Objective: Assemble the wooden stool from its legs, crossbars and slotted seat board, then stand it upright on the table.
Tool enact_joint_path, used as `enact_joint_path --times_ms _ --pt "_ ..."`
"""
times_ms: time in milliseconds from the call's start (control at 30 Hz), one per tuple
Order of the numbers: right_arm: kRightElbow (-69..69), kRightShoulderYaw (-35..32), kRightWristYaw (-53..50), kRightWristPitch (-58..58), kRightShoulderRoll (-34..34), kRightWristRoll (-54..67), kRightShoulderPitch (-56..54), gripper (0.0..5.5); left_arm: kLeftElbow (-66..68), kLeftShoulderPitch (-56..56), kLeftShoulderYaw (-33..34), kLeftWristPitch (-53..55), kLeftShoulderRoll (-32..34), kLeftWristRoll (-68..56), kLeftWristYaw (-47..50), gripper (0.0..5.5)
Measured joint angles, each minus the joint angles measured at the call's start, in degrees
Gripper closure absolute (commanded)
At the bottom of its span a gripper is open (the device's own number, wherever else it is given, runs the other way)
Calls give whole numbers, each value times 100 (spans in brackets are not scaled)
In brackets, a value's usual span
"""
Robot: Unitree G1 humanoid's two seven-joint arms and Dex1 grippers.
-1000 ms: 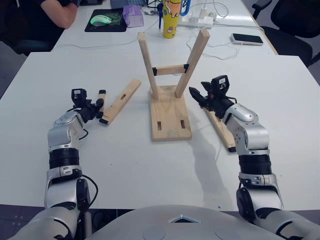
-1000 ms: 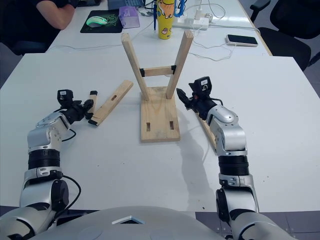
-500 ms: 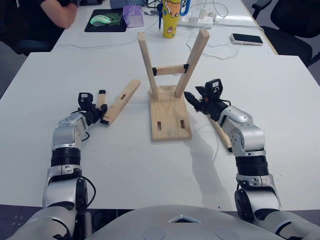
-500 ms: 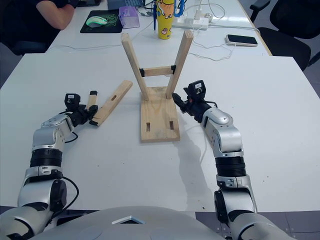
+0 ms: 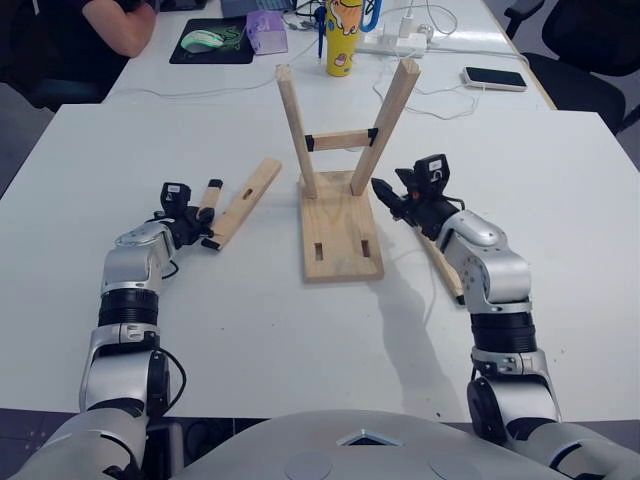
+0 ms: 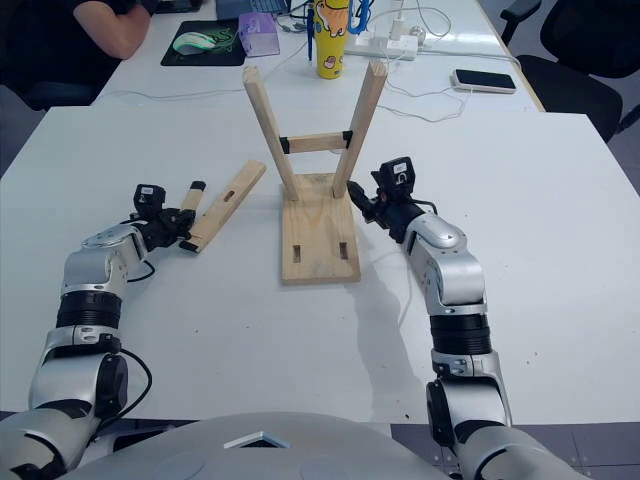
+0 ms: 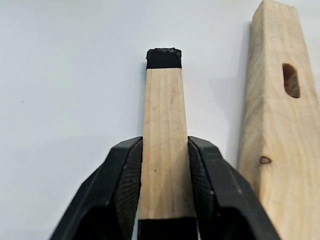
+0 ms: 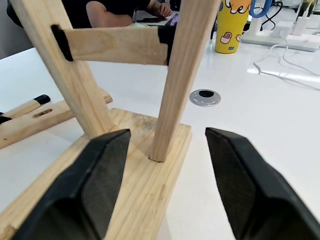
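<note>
- The white table [image 5: 560, 200] lies under both arms and carries all the stool parts.
- The slotted seat board [image 5: 340, 245] lies flat between the two grippers. Its far right corner is just beside the right gripper [image 5: 384, 194], and it is well apart from the left gripper [image 7: 164, 155]. Two empty slots show at the end of the board nearer the robot.
- Two legs stand up out of the far end of the board, splaying apart as they rise. The right standing leg [image 8: 182, 75] is straight ahead of the right gripper. That gripper is released, its fingers [image 8: 107, 170] spread wide. The foot of the leg shows in the gap between them, and I cannot tell whether either finger touches it. The left standing leg [image 8: 65, 75] is farther off, beyond the same gripper on the inner side.
- A loose slotted leg [image 7: 280, 130] lies flat on the table just beside the left gripper, on its inner side. It runs nearly parallel to the piece that gripper holds.
- Another loose leg [image 5: 445, 268] lies flat behind the right gripper, partly under that arm's forearm.
- The joined crossbar [image 8: 115, 45] spans the two standing legs, above and ahead of the right gripper, black-tipped where it meets each leg.
- The short loose crossbar [image 7: 162, 115] is clenched between the left gripper's fingers. Its black-tipped end sticks out forward past the fingertips, just over the table.
</note>
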Motion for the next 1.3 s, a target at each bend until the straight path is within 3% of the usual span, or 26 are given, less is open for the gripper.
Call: enact_joint_path --times_ms 167,333,467,667,900,1300 --pt "-544 -306 516 664 -184 883 455 268 -543 561 450 -1334 50 11 257 418" --pt "-1021 -910 720 2191 -164 2623 710 268 -2511 1553 994 -2879 -49 -101 567 418" --pt "-1321 -1385 318 2914 346 4104 748 268 -3935 2458 263 -3487 -168 242 324 418" --pt "-1688 -1391 -1144 3124 1283 5827 886 268 -4543 2583 -1071 -3629 -464 758 78 418" --pt "-1453 -1330 -1850 2588 1278 6140 528 268 -4415 2398 -1765 -3686 -838 1113 162 418" --pt "-859 -1179 -1907 1995 1177 6137 141 268 -4323 2404 -2133 -3650 -1025 1062 98 418"
